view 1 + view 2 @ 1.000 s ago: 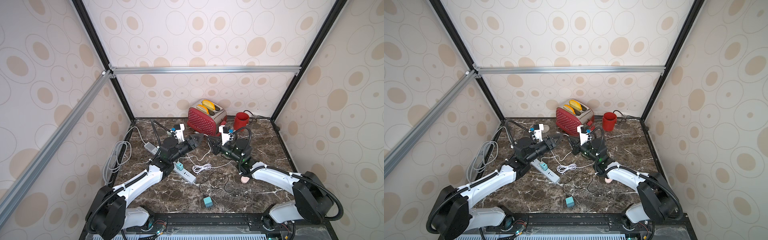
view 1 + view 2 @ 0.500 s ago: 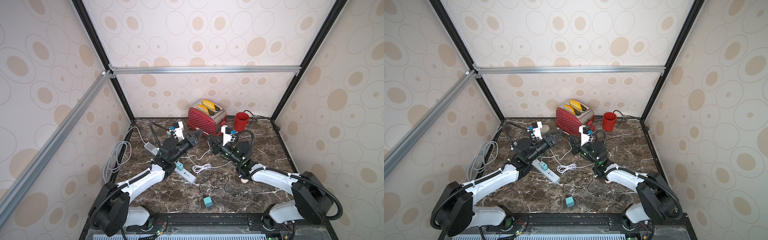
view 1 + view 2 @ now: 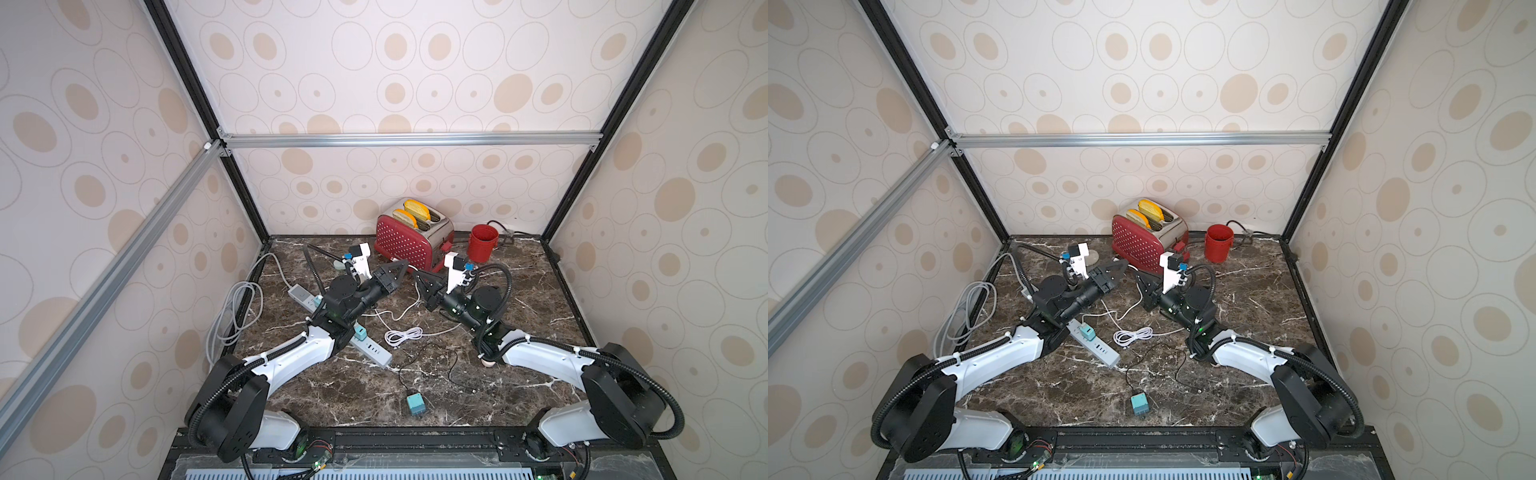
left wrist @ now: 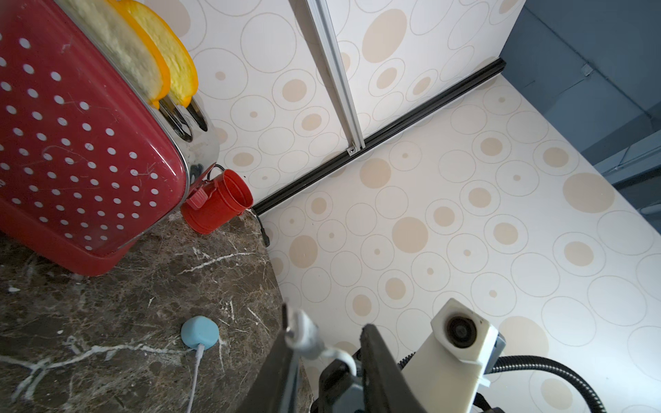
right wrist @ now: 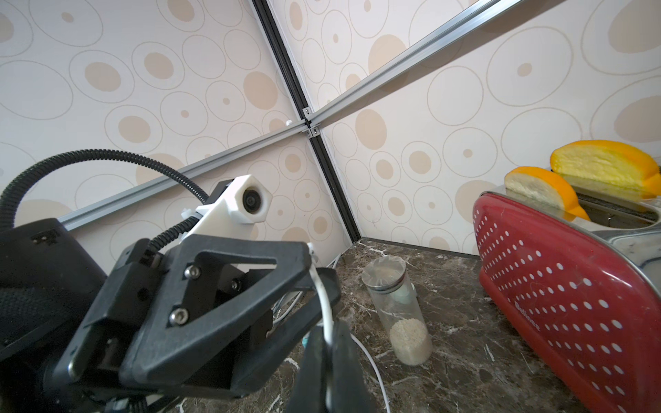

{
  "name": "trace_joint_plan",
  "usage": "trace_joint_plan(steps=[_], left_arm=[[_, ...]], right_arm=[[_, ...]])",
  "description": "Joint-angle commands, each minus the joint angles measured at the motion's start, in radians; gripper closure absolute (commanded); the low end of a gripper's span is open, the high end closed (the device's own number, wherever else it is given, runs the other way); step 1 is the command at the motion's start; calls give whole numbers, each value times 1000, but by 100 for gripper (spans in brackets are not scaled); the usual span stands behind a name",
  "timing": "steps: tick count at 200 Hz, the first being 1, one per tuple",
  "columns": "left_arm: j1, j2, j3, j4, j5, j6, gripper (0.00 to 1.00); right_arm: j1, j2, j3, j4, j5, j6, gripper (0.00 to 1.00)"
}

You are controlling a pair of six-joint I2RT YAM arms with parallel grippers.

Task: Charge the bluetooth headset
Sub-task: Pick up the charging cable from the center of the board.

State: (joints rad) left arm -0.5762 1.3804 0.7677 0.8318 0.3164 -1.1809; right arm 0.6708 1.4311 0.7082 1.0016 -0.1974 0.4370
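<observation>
A dark brown marble tabletop (image 3: 519,299) stands inside beige dotted walls. On it, just to the near side of the red dotted toaster (image 3: 401,247), lies the pale blue oval headset (image 4: 199,332). It is smooth and pebble-like, with a white charging cable (image 5: 324,307) leaving its edge. It lies apart from both grippers and is hidden in both top views. The right gripper (image 3: 417,275) has its fingers pressed together on the cable. The cable's grey-white plug (image 4: 298,330) sits at the left gripper's (image 3: 401,266) tip, but I cannot tell whether those fingers pinch it.
</observation>
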Motion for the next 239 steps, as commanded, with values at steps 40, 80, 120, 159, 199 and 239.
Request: trace_joint_plan(steps=[40,80,120,159,199,239], left_arm=[[-5,11,38,95,19,15,79],[-5,24,59,98,23,33,81],[-6,34,76,95,32,44,85],[-6,33,85,76,41,64,89],[-5,15,103,-11,61,148,98],[-4,-21,188,-304,132,424,99]], right_arm=[[19,15,-9,71,3,20,100],[45,47,-9,101,19,19,100],[78,61,-41,179,93,-10,100],[93,73,-56,223,141,-17,100],[93,62,-57,200,148,-31,82],[61,-74,-28,-130,17,-157,58]])
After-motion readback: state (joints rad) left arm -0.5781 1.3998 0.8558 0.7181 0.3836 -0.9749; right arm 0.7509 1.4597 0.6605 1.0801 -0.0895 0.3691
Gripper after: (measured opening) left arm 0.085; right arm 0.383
